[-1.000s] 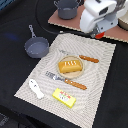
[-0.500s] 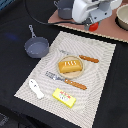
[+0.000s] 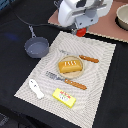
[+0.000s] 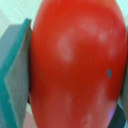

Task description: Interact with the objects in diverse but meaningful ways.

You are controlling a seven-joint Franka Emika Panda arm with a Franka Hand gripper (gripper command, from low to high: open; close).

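The arm has swung across toward the exterior view's left since a second ago, and now the gripper (image 3: 80, 31) hangs just past the far edge of the placemat (image 3: 102, 60), clenched on the tomato (image 4: 75, 64). Up close in the wrist view, that red skin fills the frame, glossy and smooth, a gray pad pressed against its flank. It looks hard, light and slippery, a toy that could squirt out of a loose pinch, so a hold across its widest middle seems the safest bet.

Working out from the placemat's near edge: the butter block (image 3: 64, 97) lies flat there, the white fish (image 3: 36, 88) at the corner beside it. Next comes the fork (image 3: 66, 80), then the bread loaf (image 3: 70, 65) sitting at the placemat's centre, resting on a round plate. A knife (image 3: 86, 58) lies just behind the loaf.

Off the placemat, on the exterior view's left, the small gray pan (image 3: 36, 47) appears empty. Far beyond the placemat, a bowl (image 3: 123, 17) shows at the frame edge; its contents can't be seen.
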